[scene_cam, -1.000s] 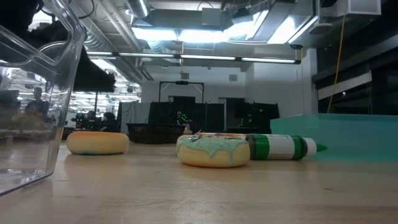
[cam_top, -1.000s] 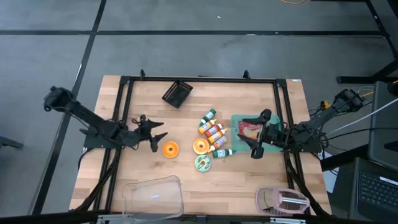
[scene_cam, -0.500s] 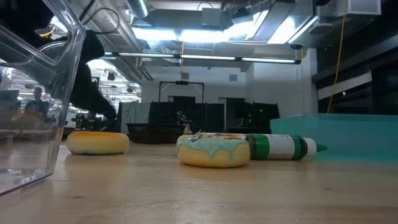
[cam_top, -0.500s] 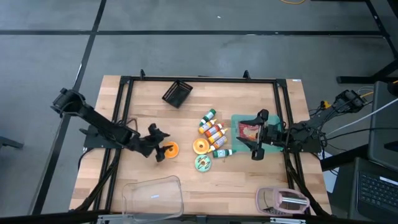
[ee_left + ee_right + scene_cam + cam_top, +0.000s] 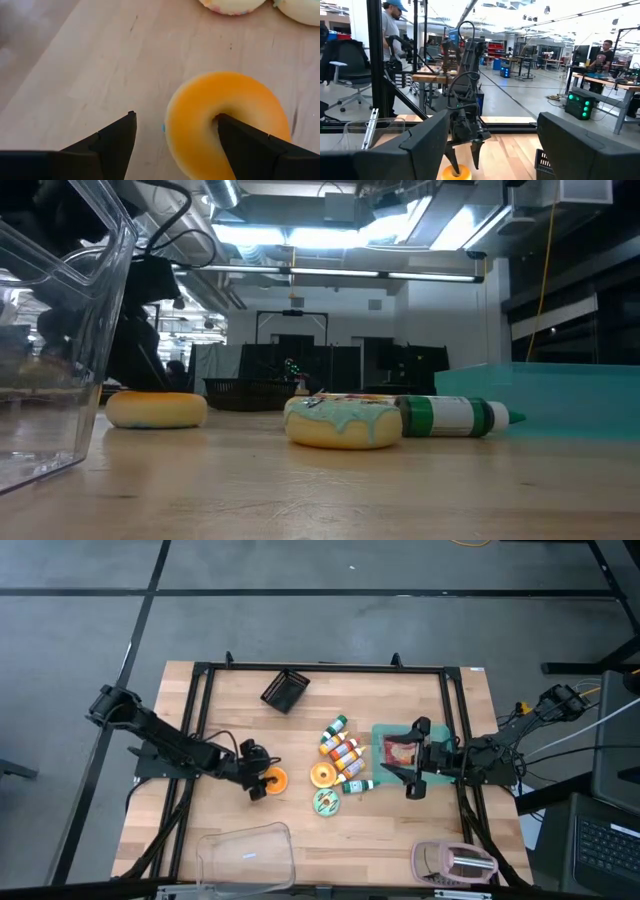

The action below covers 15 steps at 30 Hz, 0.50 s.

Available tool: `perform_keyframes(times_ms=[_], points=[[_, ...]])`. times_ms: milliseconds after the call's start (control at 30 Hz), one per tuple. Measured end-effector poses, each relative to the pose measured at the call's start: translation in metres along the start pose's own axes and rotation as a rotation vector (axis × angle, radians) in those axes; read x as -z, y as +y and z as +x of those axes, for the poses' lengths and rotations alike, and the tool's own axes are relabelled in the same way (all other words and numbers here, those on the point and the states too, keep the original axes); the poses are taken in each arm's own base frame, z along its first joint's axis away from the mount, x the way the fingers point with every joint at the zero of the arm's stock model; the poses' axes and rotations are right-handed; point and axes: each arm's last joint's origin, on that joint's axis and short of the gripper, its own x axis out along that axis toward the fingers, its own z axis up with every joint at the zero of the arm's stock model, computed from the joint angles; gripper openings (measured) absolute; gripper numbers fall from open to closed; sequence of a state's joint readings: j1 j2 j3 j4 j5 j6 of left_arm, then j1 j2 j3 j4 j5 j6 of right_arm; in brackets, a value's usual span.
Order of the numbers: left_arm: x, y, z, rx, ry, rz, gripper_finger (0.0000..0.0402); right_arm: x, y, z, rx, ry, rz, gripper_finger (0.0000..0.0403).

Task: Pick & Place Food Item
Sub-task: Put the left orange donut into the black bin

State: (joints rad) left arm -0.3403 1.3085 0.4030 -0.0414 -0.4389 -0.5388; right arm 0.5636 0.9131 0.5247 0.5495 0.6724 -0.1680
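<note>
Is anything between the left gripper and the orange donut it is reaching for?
Nothing visible. The left gripper is open and already at the orange donut: one finger sits in the donut's hole, the other over bare table beside it.

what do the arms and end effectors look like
Both arms are dark, slim, jointed links with black cables looped along them. The left end effector has two flat, matte black wedge-shaped fingers; the right end effector has the same broad black fingers. No markings are visible.
</note>
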Motion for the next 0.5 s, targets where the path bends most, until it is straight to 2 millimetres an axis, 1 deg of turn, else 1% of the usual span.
perform_keyframes(times_ms=[133,233,333,500], points=[[-0.0006,0.0016,0.0014,0.013,0.016,-0.008,0.0265,0.0,0.0,0.0,0.0,0.0,0.0,0.0295],[-0.0012,0.0029,0.0021,0.015,0.02,-0.014,0.025,0.0,0.0,0.0,0.0,0.0,0.0,0.0295],[-0.0013,0.0041,0.0027,0.019,0.03,-0.018,0.0224,0.0,0.0,0.0,0.0,0.0,0.0,0.0295],[-0.0014,0.0045,0.0031,0.031,0.04,-0.021,0.0167,-0.0001,0.0,0.0,0.0,0.0,0.001,0.0295]])
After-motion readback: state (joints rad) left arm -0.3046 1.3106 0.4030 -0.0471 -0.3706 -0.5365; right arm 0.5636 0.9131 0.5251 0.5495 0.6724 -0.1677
